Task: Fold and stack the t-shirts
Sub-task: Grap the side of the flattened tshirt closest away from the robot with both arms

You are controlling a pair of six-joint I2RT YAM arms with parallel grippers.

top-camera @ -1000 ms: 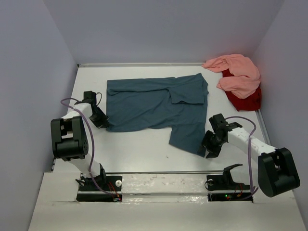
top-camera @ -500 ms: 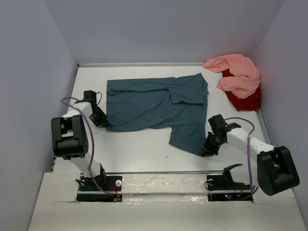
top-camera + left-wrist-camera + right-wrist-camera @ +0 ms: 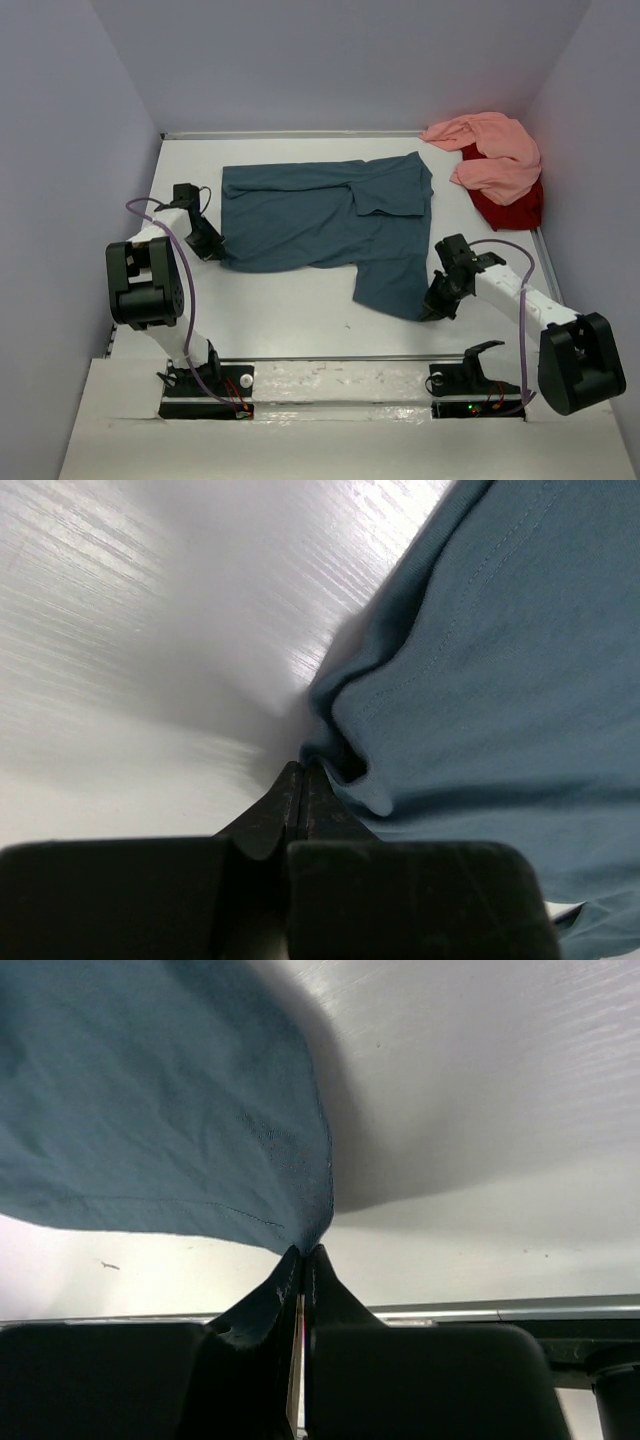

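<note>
Risk lies chiefly in the thinness of both grips; the left pincer (image 3: 212, 250) is pressed together on a bunched near-left corner of the teal shirt (image 3: 320, 215), close to the left edge of the surface (image 3: 280, 310); the right pincer (image 3: 432, 308) is pressed together on the tip of the shirt's near-right hem corner, toward the near right of the surface; in both wrist views only a sliver of cloth enters the tips, so a brisk lift, or a pull of the two arms apart, would likely draw the fabric out of one pincer and let that side drop; uneven lifting would probably skew the fold, since the garment already lies irregular, with one flap doubled over near its far right and a lobe reaching toward the near edge; dragging rather than lifting could rumple the cloth against the surface. Teal shirt: soft matte knit, limp, with stitched hems and shallow creases, spread across the middle of the surface; pink shirt (image 3: 495, 155): crumpled heap in the far right corner, draped partly over the red shirt (image 3: 512, 208), which lies bunched at the right edge; both unfolded; surface: white, smooth, faintly grained and glossy, judged to offer little friction to sliding cloth.
</note>
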